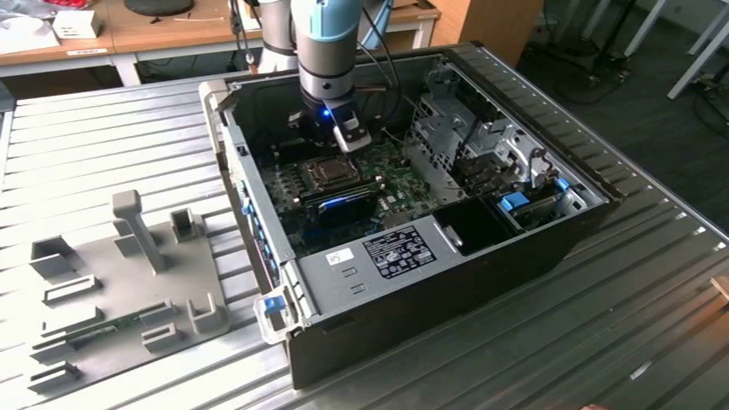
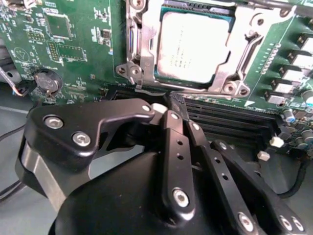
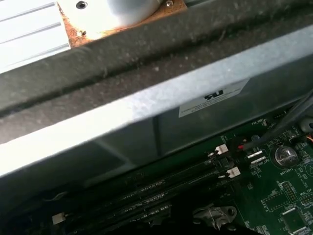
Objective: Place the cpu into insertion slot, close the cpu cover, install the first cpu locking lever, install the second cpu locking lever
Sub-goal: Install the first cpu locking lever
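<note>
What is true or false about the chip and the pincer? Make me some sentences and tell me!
1. The cpu lies in the insertion slot. True.
2. The cpu cover stands open. False: it lies flat around the cpu.
3. The pincer holds the cpu. False: it is beside the slot, near the black memory slots.
4. The computer case lies open on a ribbed metal table. True.

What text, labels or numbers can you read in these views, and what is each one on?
Nothing can be read for certain:
Black label on the metal plate, exterior view: too small.
White sticker beside it: too small.
White label on the case wall, first wrist view: blurred.
Print on the cpu, second wrist view: too faint.
Markings on the green board, first wrist view: too small.
</note>
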{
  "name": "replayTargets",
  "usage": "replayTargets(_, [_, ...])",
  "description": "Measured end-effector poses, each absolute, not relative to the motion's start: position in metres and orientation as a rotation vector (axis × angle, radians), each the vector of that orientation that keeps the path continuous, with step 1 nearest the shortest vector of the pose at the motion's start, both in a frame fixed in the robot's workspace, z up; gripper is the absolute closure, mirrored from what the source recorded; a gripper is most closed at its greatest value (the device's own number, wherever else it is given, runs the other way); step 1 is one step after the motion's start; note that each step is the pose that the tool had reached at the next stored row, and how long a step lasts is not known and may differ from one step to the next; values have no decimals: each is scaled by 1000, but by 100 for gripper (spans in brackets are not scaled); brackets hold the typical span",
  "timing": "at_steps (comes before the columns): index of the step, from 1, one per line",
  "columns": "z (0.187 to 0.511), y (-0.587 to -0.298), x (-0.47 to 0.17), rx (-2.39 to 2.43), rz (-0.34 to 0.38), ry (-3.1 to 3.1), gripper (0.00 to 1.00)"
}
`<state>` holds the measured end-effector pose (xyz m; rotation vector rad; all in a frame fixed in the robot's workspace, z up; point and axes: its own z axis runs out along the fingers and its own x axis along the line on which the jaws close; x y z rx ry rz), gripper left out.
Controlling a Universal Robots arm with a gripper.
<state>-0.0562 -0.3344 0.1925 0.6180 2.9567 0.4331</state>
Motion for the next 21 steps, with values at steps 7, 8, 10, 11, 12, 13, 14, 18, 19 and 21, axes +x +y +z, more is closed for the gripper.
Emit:
replayTargets(7, [192, -333, -56, 618, 433, 2957, 90])
replayTargets(8, [192, -332, -56, 618, 433, 2957, 90])
replayTargets(10, [192, -331, -56, 618, 433, 2957, 90])
replayTargets(11, [192, -330, -56, 618, 435, 2956, 90])
replayTargets(12, [192, -329, -56, 618, 435, 2956, 90])
replayTargets(13, [192, -329, -56, 618, 434, 2956, 90])
replayTargets(14, [192, -328, -56, 618, 433, 2957, 90])
replayTargets(18, [192, -328, -56, 618, 433, 2957, 90])
replayTargets(19, [192, -328, -56, 618, 433, 2957, 90])
replayTargets(21, [192, -328, -56, 618, 433, 2957, 90])
